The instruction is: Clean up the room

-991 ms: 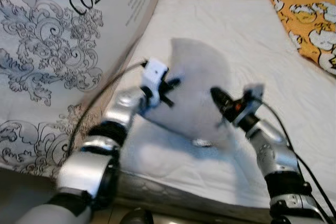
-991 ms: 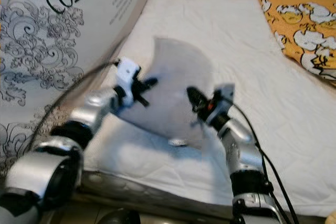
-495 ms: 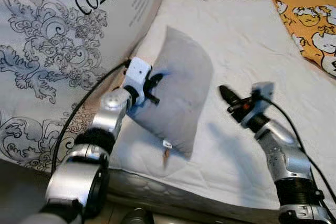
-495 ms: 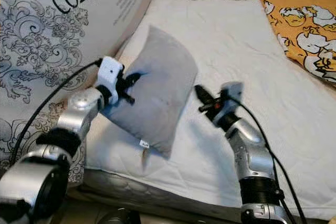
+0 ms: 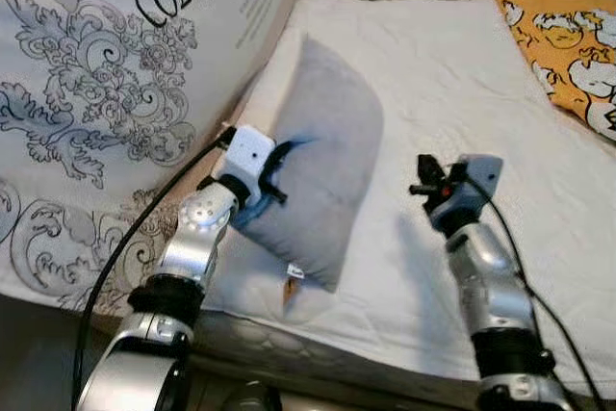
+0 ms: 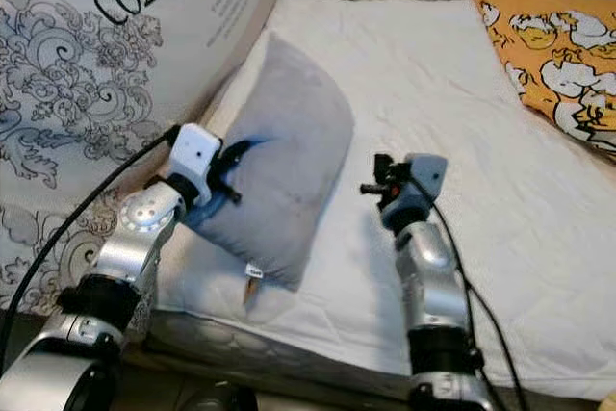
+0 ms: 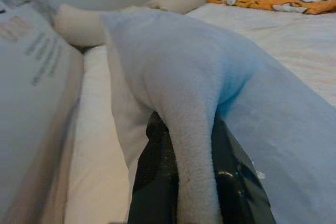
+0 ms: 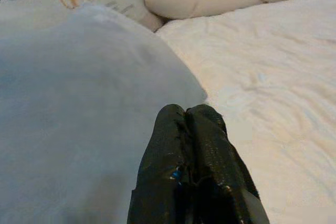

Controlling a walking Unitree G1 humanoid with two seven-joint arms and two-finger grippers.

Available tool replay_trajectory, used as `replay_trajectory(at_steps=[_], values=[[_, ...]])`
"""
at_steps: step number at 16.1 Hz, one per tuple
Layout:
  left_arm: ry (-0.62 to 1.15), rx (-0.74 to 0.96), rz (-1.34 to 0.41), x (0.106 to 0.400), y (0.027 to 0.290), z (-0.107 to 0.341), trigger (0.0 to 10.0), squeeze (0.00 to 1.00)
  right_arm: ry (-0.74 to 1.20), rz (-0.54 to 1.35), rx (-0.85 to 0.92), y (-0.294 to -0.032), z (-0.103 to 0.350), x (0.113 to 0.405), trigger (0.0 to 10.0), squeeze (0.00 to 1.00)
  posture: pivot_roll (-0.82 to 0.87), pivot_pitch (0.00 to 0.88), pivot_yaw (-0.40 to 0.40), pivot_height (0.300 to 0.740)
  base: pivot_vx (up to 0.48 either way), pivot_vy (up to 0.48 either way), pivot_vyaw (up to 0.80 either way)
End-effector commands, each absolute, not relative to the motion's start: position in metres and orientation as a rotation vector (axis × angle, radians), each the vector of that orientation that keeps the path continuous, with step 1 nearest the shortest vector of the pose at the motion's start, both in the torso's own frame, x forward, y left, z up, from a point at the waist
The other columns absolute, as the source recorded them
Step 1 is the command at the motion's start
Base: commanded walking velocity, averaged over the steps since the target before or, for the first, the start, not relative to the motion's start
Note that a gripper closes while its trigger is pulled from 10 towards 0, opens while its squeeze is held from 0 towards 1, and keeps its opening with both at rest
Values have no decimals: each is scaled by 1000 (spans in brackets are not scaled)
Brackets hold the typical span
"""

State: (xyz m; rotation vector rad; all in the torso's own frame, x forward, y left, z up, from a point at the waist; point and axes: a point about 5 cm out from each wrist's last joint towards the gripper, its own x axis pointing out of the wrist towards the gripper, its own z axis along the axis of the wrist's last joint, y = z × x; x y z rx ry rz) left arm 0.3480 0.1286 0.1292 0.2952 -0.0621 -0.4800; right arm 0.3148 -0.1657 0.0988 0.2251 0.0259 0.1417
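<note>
above the white mattress [image 5: 462, 74], the grey pillow [image 5: 322, 161] is pinched at its edge by the left gripper [image 5: 272, 166] and is best lowered flat before release, the right gripper [image 5: 421, 177] being pressed together, empty

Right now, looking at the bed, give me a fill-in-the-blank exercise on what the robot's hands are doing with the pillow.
1. The left hand is pinching a fold of the ____ pillow.
2. The right hand has its fingers ____ and holds nothing.
3. The pillow is held above the ____ mattress.
4. The blanket beyond the right hand is ____ with a cartoon print.

Missing words: grey; shut; white; orange
</note>
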Motion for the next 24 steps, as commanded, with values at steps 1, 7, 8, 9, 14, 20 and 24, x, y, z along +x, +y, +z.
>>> replay_trajectory(at_steps=[1, 7, 8, 9, 14, 20, 24], values=[[-133, 276, -436, 349, 132, 145, 10000, 0, 5, 146, 199, -161, 103, 315, 10000, 0, -41, 0, 40, 740, 0, 0, 0], [-122, 254, -443, 344, 122, 145, 10000, 0, 23, 129, 238, -155, 97, 314, 10000, 0, -45, 0, 40, 740, 0, 271, -607], [-121, 245, -438, 345, 122, 146, 10000, 0, 20, 121, 248, -156, 97, 314, 10000, 0, -44, 0, 38, 740, 0, 360, -800], [-120, 239, -433, 345, 122, 148, 10000, 0, 18, 106, 267, -157, 97, 314, 10000, 0, -43, 0, 38, 740, 0, 364, -800], [-110, 254, -438, 344, 122, 148, 10000, 0, 21, 104, 267, -156, 95, 313, 10000, 0, -37, 0, 41, 740, 0, 372, -93], [-106, 251, -428, 342, 123, 148, 10000, 0, 27, 108, 263, -156, 94, 313, 10000, 0, -38, 0, 38, 740, 0, 309, 0], [-112, 259, -417, 342, 122, 149, 10000, 0, 43, 132, 250, -153, 93, 313, 10000, 0, -36, 0, 33, 740, 0, 0, 0]])
